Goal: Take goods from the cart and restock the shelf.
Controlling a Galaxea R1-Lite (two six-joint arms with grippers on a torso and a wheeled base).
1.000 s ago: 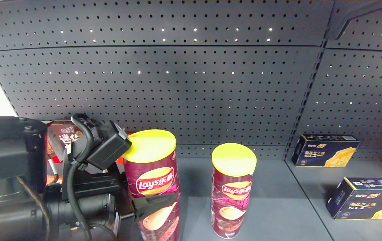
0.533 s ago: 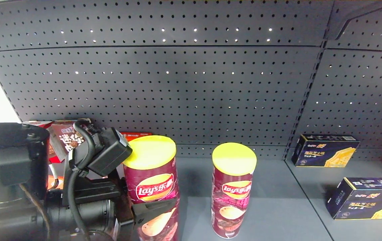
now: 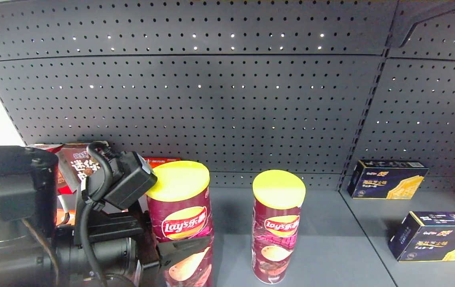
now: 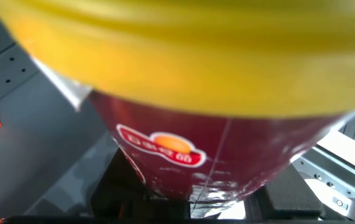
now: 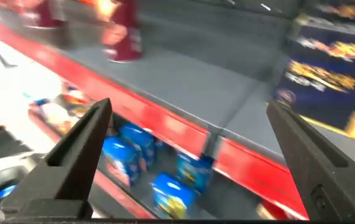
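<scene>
Lower left, left gripper (image 3: 185, 249) clamps a chip can (image 3: 179, 217) onto the shelf (image 3: 331, 247); likely release next. Right gripper (image 5: 193, 155) gapes, empty.

Matte black left arm (image 3: 32, 239), looped black cable (image 3: 83, 227), bolted round joint cap (image 3: 12, 154)

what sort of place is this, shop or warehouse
Probably a shop aisle, or a mock-up of one: a pegboard-backed shelf, a standing chip can beside the held chip can in the left gripper, and boxed snacks in the next bay.
</scene>
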